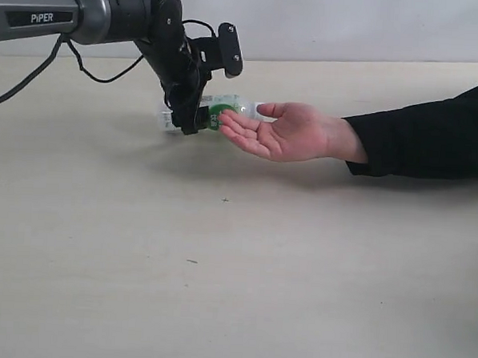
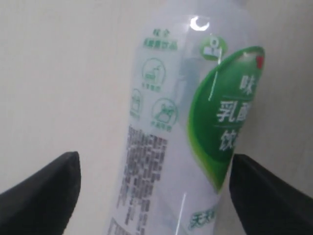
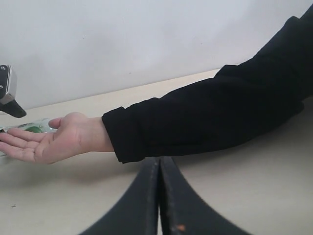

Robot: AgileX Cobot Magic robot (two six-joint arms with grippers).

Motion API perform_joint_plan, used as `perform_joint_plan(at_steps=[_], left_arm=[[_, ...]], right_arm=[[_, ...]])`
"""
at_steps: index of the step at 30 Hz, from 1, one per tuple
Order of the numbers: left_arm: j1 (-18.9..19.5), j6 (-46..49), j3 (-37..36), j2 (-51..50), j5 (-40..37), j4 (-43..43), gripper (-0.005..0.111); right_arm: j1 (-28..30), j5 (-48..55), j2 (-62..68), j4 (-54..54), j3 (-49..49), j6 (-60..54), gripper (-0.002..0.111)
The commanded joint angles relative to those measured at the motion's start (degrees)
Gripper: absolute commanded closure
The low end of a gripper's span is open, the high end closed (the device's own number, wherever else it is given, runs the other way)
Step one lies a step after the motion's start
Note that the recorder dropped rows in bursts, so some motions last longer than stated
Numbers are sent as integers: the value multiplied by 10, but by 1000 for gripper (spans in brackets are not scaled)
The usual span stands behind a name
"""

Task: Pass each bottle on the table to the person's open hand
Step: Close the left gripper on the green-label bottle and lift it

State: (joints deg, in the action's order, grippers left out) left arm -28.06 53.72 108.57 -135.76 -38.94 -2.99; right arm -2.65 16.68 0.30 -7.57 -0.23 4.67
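A clear bottle (image 1: 227, 108) with a white label and green marks lies tilted, its cap end at the thumb of the person's open hand (image 1: 281, 133) and its body behind the fingertips. My left gripper (image 1: 190, 116) stands around the bottle's lower half. In the left wrist view the bottle (image 2: 195, 122) sits between the jaws of the left gripper (image 2: 154, 161); bare table shows between one finger (image 2: 54, 186) and the bottle, so the jaws are open. The right wrist view shows the hand (image 3: 54, 139) palm up, the bottle (image 3: 34, 128) behind it, and my right gripper (image 3: 160, 161) shut and empty.
The person's black-sleeved forearm (image 1: 426, 133) reaches in from the right, low over the pale table (image 1: 218, 266). The left arm (image 1: 111, 12) comes in from the upper left with a loose cable. A white wall stands behind the table.
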Motion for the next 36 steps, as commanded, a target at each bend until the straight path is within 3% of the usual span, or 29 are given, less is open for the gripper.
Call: perform_joint_plan(at_steps=[1,8,12,19,22,29,36], left_arm=[[2,3,4,-17,19,5,28],[2,3,4,-22,22,5,31],[2,2,4,-22,22,5,54],[2,-26,4,-21,22,-3,106],[2,-89,4,-13,22,-52,107],[2,-340,4,40,-25,-219,107],[0,-456,4,104,-111,-205,107]], right_arm=[[0,-4,-3,0,2,-1,108],[0,-4,-3,0,2,-1,108],[0,-4,-3,0,2,-1,108],[0,-4,-3,0,2,-1,108],[0,-4,-3,0,2,-1,108],[0,-4,-3,0,2,-1,108],[0,-4,-3,0,2,-1,108]])
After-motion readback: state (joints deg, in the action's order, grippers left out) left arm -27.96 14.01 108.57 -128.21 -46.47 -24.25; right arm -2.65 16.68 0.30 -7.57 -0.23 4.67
